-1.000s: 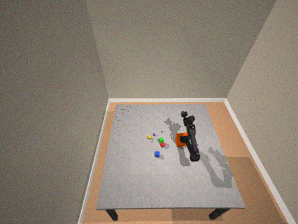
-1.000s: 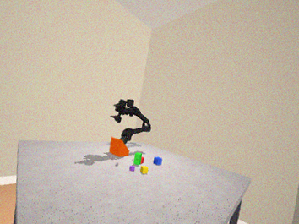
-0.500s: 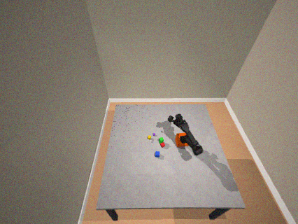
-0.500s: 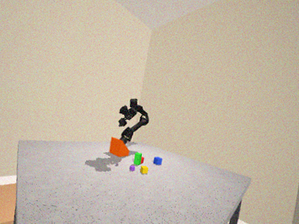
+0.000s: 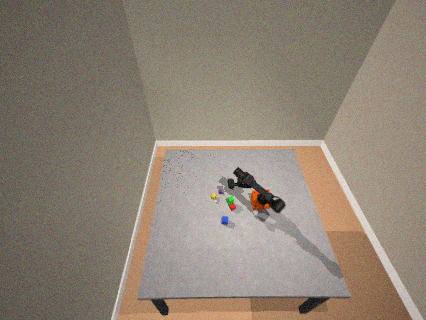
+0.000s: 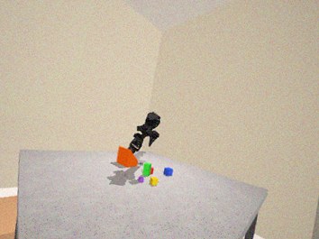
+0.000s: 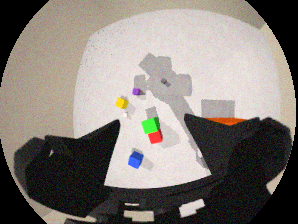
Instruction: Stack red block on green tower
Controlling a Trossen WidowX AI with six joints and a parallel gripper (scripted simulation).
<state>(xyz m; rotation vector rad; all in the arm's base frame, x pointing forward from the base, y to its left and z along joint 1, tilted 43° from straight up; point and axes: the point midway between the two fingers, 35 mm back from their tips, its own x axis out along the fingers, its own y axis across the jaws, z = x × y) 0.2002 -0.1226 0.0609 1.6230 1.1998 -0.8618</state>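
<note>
Top view: the end effector [image 5: 231, 183] hangs above the tabletop [image 5: 200, 260], at the end of the dark arm that reaches up and to the left from its orange base [image 5: 258, 199]. The red block [image 5: 232, 206] lies on the tabletop, lower in the picture than the end effector, touching or nearly touching the green tower [image 5: 230, 200], which stands between the two. A blue block [image 5: 225, 219], a yellow block [image 5: 213, 196] and a small purple block [image 5: 220, 191] lie scattered nearby, each apart from the red one. Exterior view: the end effector [image 6: 151, 137] is held well above the tabletop, fingers pointing down, and the green tower [image 6: 146, 169] stands below it and a little nearer the camera, with the red block [image 6: 151, 170] just showing behind the tower's right side. Wrist view: the two dark fingers stand spread wide with nothing between them, and the red block [image 7: 154, 137] appears in the gap, pressed against the near side of the green tower [image 7: 150, 124], so the target lies straight ahead and below. The block looks like a cube, so no long axis matters. My judgement is that the coming move is a descent toward the red block, and the closeness of the tower is the main risk, since one finger must pass beside it.
</note>
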